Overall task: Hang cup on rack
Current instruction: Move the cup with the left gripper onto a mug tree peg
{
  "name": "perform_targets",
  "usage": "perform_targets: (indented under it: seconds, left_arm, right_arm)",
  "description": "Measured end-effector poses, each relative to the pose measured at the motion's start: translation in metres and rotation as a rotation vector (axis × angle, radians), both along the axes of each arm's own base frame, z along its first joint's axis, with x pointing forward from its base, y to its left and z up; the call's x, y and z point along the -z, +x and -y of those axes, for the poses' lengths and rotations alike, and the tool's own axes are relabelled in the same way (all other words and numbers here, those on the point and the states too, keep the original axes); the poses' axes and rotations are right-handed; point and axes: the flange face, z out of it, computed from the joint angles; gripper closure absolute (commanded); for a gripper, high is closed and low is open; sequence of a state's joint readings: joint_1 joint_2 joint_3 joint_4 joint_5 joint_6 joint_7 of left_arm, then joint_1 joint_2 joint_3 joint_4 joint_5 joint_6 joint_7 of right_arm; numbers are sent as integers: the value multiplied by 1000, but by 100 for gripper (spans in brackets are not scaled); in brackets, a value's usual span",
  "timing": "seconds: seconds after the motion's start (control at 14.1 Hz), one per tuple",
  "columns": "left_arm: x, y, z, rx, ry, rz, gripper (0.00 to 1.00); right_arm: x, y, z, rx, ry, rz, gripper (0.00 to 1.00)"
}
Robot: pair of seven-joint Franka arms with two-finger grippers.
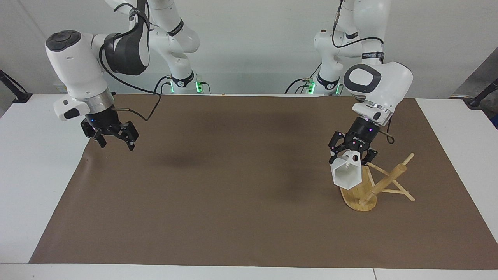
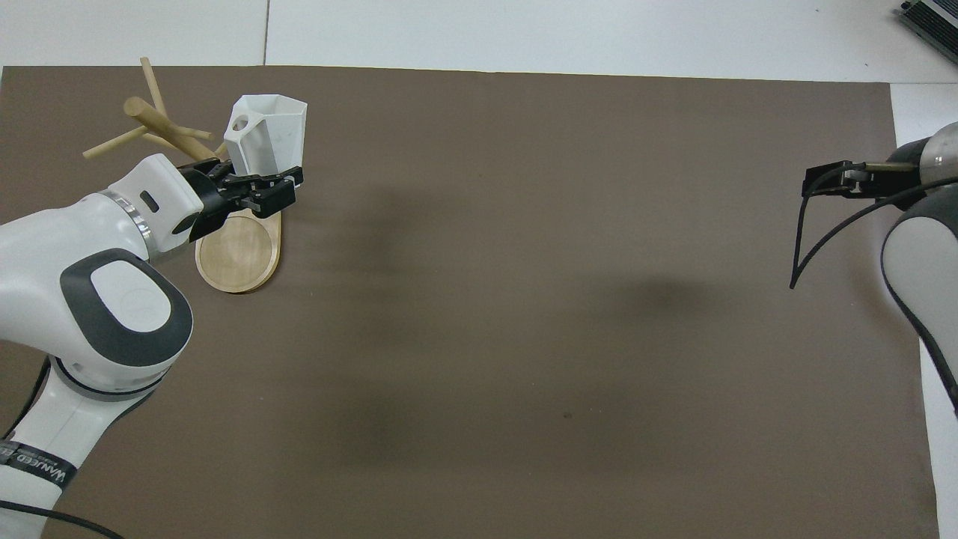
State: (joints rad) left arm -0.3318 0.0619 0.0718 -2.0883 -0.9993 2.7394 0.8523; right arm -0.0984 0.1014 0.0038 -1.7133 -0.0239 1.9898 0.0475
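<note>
I have the left claw (image 1: 353,155) clenched on the cup (image 1: 346,174), and it grips it by the body, so the pierced hole stays free for a peg. The cup hangs in the air just under the claw, tilted, with its open mouth turned away from the robots. I hold it like this because, I think, the hole must meet a thin stick sideways and not from above.

The rack (image 1: 373,182) is directly below and beside this claw, toward the left arm's end of the tabletop (image 1: 233,217). It looks upright to me: the oval base (image 2: 239,254) seems to lie flat on the brown mat and the thick post (image 1: 385,182) rises straight up from it, with the pegs spreading well above the surface. From the facing view the cup overlaps the base, but I cannot tell if they touch or if the cup is only above it.

The right claw (image 1: 113,137) is released, its fingers apart and holding nothing. It waits in the air, well apart from the cup, over the mat's edge at the right arm's end.

In my judgement the hanging is not yet done, and the upright rack will make the approach delicate.
</note>
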Motion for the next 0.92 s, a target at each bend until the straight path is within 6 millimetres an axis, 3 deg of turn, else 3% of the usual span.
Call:
perform_targets:
  seconds: [0.64, 0.92]
  left_arm:
    - [2, 5, -23, -138, -71, -62, 100]
    - [3, 5, -26, -195, -113, -98, 100]
  right_arm:
    - [-40, -11, -3, -1, 1, -23, 0]
    - [-48, -12, -6, -6, 2, -25, 0]
